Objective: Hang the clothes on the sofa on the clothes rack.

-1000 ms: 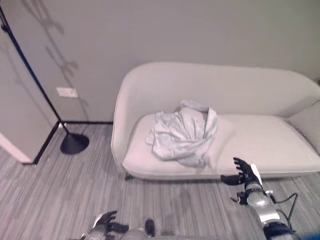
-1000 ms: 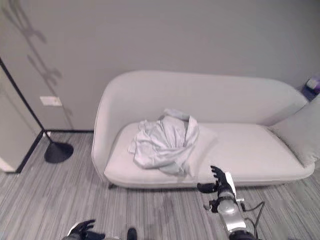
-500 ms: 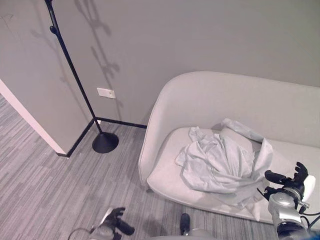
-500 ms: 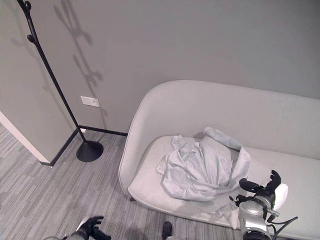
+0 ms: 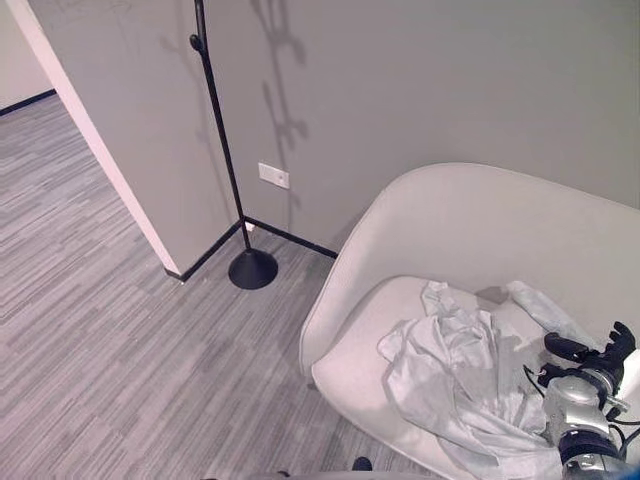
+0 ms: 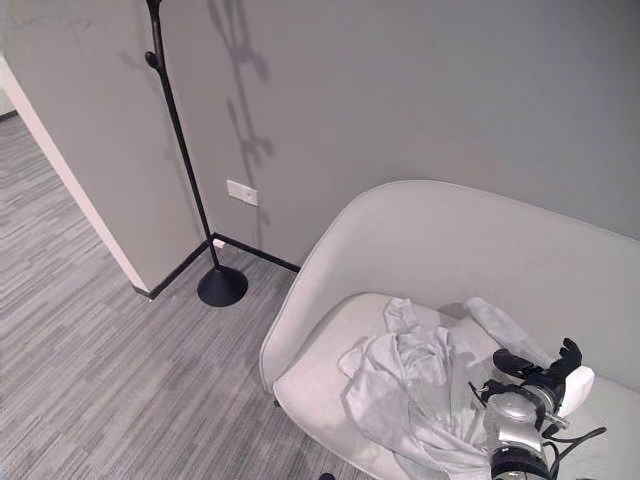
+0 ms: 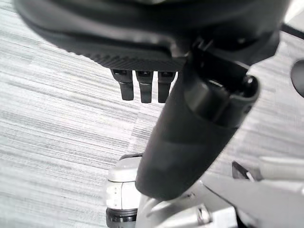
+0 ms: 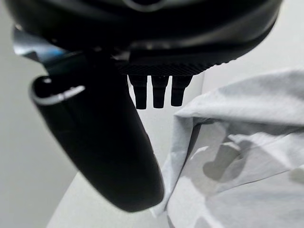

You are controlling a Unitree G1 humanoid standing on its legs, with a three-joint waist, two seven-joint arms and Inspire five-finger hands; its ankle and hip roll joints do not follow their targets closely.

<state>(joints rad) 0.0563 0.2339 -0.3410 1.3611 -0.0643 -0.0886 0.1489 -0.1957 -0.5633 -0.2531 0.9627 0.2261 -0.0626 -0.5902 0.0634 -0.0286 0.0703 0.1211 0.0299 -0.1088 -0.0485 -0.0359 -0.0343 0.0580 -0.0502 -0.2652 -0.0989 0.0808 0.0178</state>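
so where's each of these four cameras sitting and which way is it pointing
Left eye view: on the head, looking down at the sofa, the crumpled clothes and the clothes rack; the right hand shows at lower right.
Right eye view: beside it, same scene slightly shifted, same hand.
Left wrist view: on the left wrist, looking along the left hand down at the carpet floor.
Right wrist view: on the right wrist, looking past its open hand at the clothes.
Shared: both eye views and the right wrist view show the clothes.

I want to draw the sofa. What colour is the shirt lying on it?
The shirt is pale blue-grey, plain. The right eye view shows it best.
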